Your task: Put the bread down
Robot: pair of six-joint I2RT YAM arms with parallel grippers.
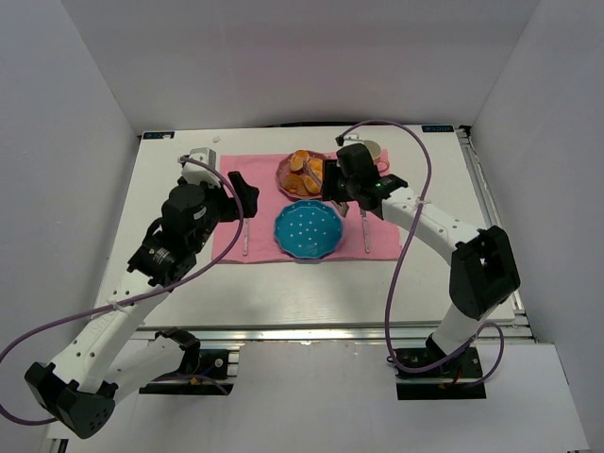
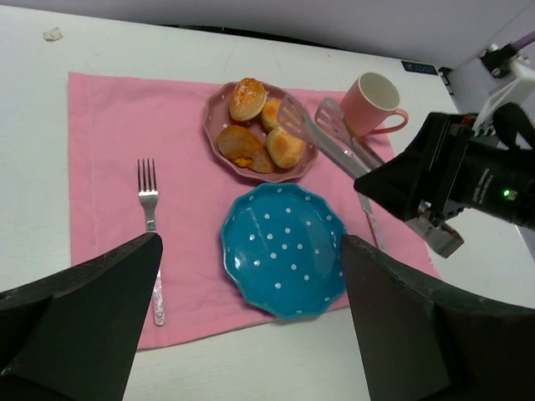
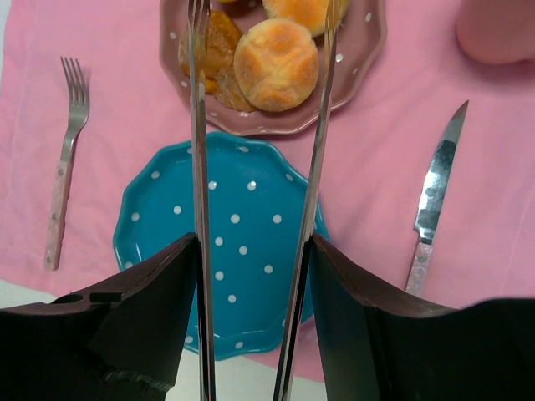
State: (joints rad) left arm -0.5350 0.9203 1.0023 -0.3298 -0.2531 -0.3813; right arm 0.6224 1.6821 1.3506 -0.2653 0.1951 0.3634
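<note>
Several small golden-brown bread rolls (image 1: 304, 170) lie on a pink dotted plate (image 1: 284, 179) at the back of the pink cloth. They also show in the left wrist view (image 2: 259, 129) and the right wrist view (image 3: 276, 64). An empty blue dotted plate (image 1: 308, 229) sits just in front of them. My right gripper (image 1: 338, 184) is shut on metal tongs (image 3: 198, 125). The tongs' open tips straddle a round roll above the pink plate (image 3: 359, 50). My left gripper (image 1: 241, 195) is open and empty, left of the plates, above the cloth.
A fork (image 1: 245, 236) lies left of the blue plate (image 2: 284, 251) and a knife (image 1: 366, 231) lies right of it, both on the pink cloth (image 1: 255, 250). A pink mug (image 1: 376, 151) stands at the back right, behind my right arm.
</note>
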